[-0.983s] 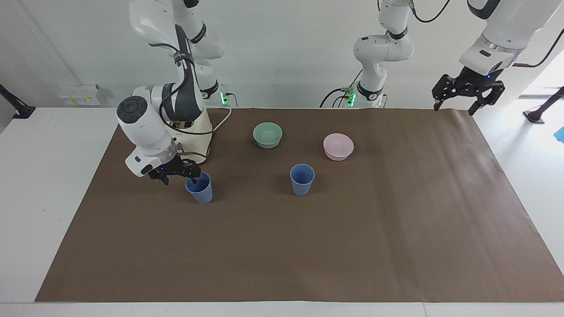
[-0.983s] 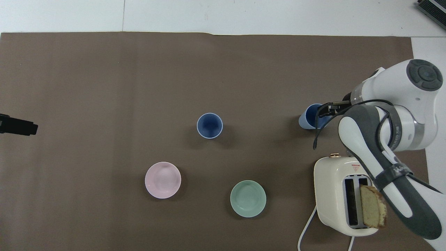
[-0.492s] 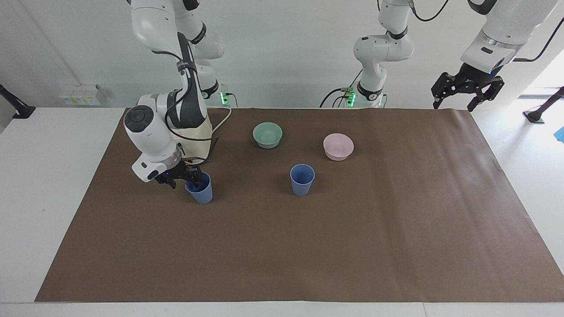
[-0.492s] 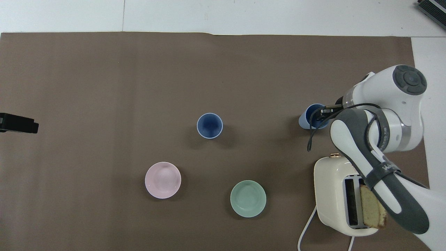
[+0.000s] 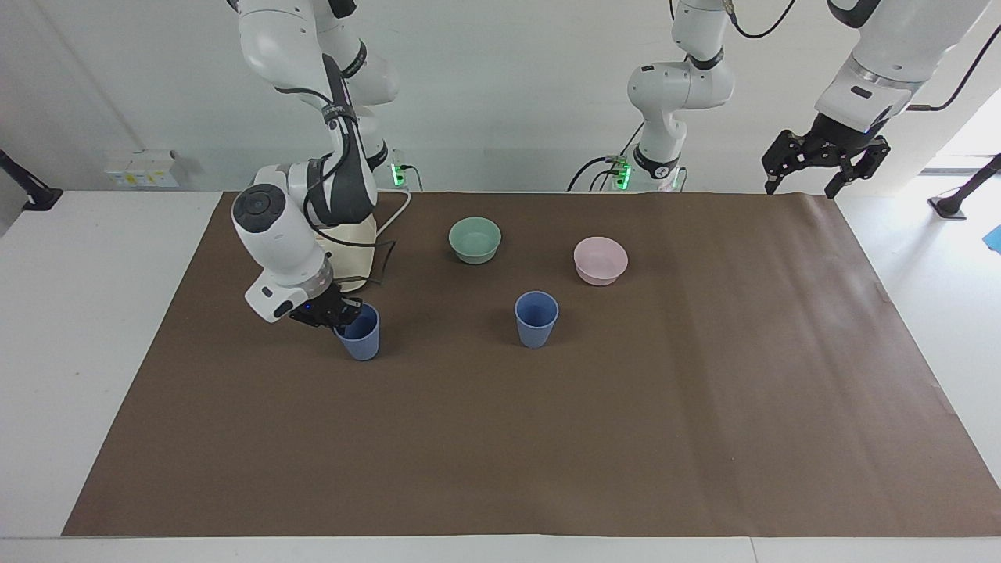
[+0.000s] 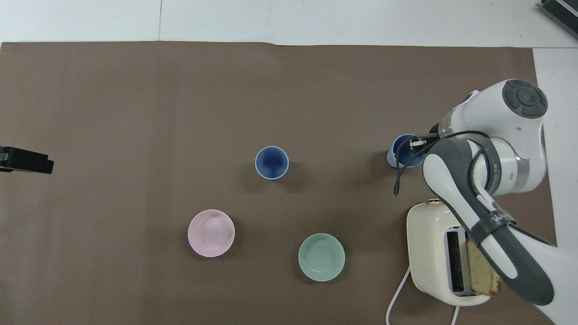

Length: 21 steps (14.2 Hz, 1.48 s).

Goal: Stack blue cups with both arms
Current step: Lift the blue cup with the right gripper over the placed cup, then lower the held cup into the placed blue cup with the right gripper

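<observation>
Cups stood upright, mouths up, long axes vertical. One blue cup (image 5: 536,319) sat on the brown mat (image 5: 547,438) near the table's middle, farther from the robots than the pink bowl (image 5: 600,260) and mint-green bowl (image 5: 475,239). The other blue cup (image 5: 361,334) stood toward the right arm's end, just beside the cream toaster (image 6: 433,253), which held a slice of bread (image 6: 484,270). Between the two cups lay only bare mat. The right arm bent down low from its base, its right gripper (image 5: 341,315) pinching the rim of that second cup, one finger inside the mouth. The left gripper (image 5: 817,160) hung high over the mat's side at the left arm's end, fingers spread, waiting.
</observation>
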Each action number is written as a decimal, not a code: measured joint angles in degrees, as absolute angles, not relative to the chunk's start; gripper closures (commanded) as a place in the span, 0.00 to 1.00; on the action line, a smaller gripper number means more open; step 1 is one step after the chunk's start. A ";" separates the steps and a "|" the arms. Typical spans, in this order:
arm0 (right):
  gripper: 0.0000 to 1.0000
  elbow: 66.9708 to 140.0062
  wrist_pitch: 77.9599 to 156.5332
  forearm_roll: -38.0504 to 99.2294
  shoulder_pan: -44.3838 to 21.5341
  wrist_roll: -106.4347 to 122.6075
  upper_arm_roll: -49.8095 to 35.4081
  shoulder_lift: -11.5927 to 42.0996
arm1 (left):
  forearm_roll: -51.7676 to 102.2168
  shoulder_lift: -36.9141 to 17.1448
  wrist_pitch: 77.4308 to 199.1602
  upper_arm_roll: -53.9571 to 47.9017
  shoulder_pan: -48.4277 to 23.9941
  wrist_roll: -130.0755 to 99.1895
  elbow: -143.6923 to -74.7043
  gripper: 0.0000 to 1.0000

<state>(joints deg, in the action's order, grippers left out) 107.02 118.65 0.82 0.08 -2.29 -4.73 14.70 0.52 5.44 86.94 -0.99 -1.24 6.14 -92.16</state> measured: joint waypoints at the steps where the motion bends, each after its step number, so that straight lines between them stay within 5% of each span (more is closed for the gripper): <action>1: 1.00 105.23 115.89 0.82 0.07 -3.06 -4.84 14.66 | 0.52 5.44 86.92 -0.99 -1.24 6.14 -92.16 0.00; 10: 1.00 92.02 100.90 0.90 -0.33 -13.95 -13.30 10.87 | 1.60 5.44 86.91 -1.00 -1.25 5.96 -92.22 0.00; 21: 1.00 88.39 108.32 0.74 -11.52 -36.66 -21.55 13.72 | 2.35 5.44 86.88 -0.42 -1.15 5.25 -92.26 0.00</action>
<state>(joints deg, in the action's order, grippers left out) 88.39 108.32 0.74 -11.52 -36.66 -21.55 13.72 2.35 5.44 86.88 -0.42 -1.15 5.25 -92.26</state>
